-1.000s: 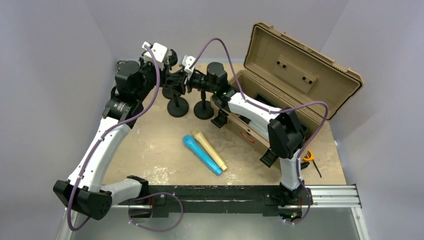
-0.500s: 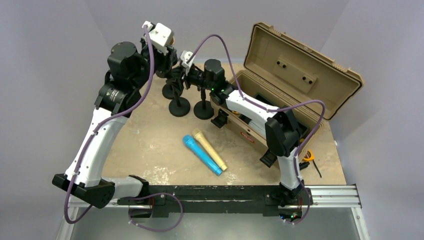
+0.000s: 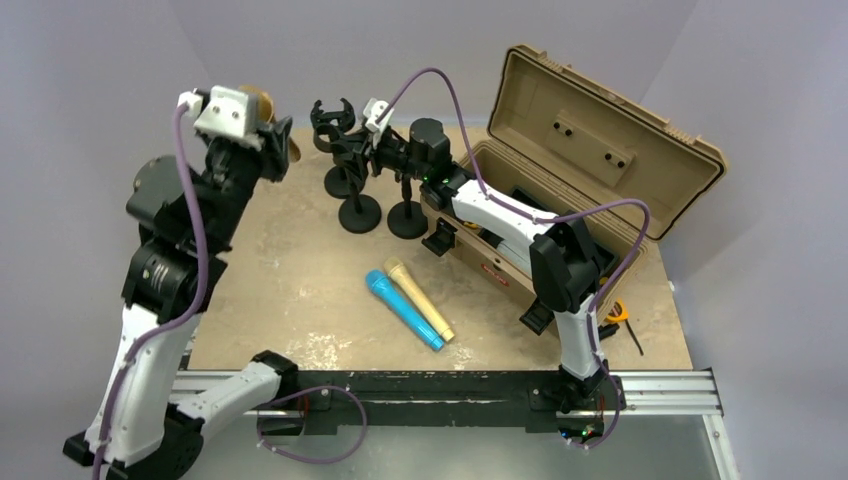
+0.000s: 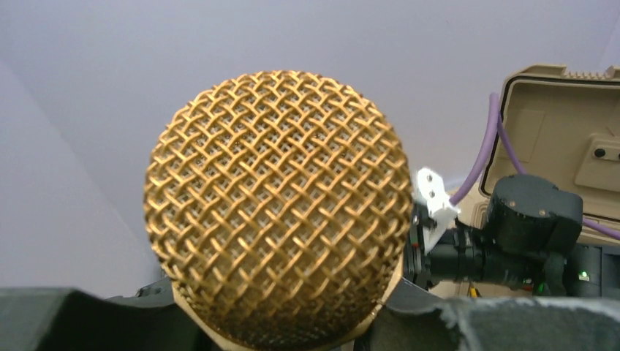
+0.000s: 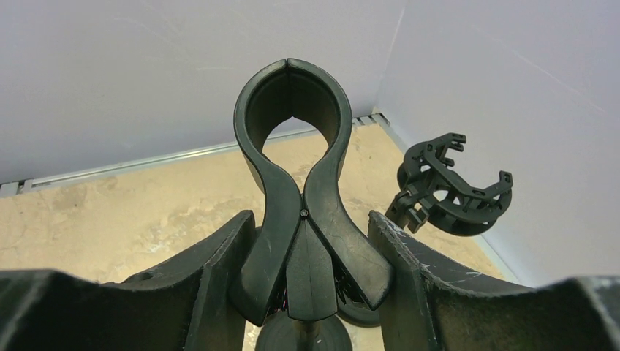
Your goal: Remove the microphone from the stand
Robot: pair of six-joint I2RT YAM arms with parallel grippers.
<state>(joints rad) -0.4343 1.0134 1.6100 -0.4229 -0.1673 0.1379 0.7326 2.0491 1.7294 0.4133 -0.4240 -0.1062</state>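
1. Left arm swung up and left off the stands, carrying the microphone (image 4: 276, 208) out of its clip.
2. Removal looks done. Next move is likely to lower it onto the surface (image 3: 300, 280), then let go.
3. Left end effector (image 3: 262, 135) clamps the microphone below its gold grille, well apart from the stands. Grille points up at the wrist camera, long axis steeply tilted, handle down.
4. Right end effector (image 5: 307, 270) is opening to let go of the empty stand clip (image 5: 289, 110).

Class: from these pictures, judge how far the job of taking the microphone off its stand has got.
Done: the gold microphone is off, held by the left hand up and away from the stands. In hand: the right hand is letting go of an empty clip. Left: probably only setting the microphone down.
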